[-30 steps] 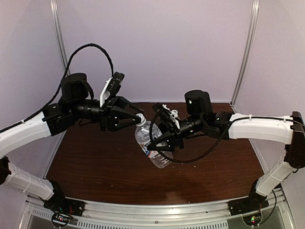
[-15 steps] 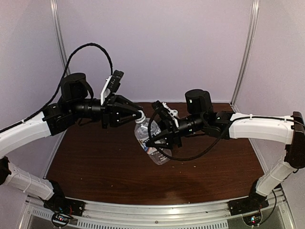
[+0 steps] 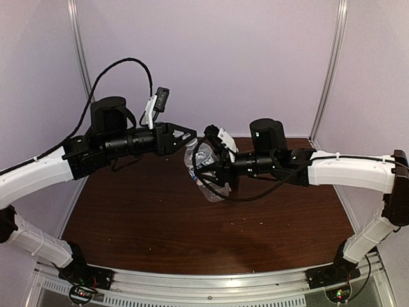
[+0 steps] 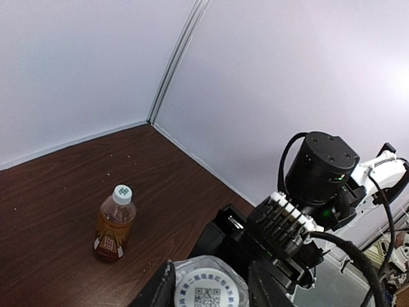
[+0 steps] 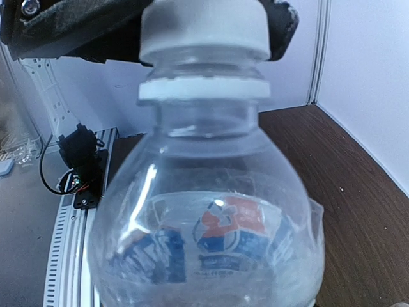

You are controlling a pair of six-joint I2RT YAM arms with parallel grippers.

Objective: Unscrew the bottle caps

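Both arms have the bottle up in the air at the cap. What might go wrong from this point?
1. The right gripper holds the clear bottle tilted above the table. Once the white cap loosens, any liquid might spill.
2. When the left gripper twists the cap, the smooth bottle may spin inside the right grip instead of unscrewing.

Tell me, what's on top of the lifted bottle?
A white cap, pinched between the left fingers. It hides the mouth and thread of the bottle.

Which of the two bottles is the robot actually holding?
The clear bottle of colourless liquid: the right gripper grips its body and the left gripper pinches its cap. The amber bottle stands alone on the table, untouched.
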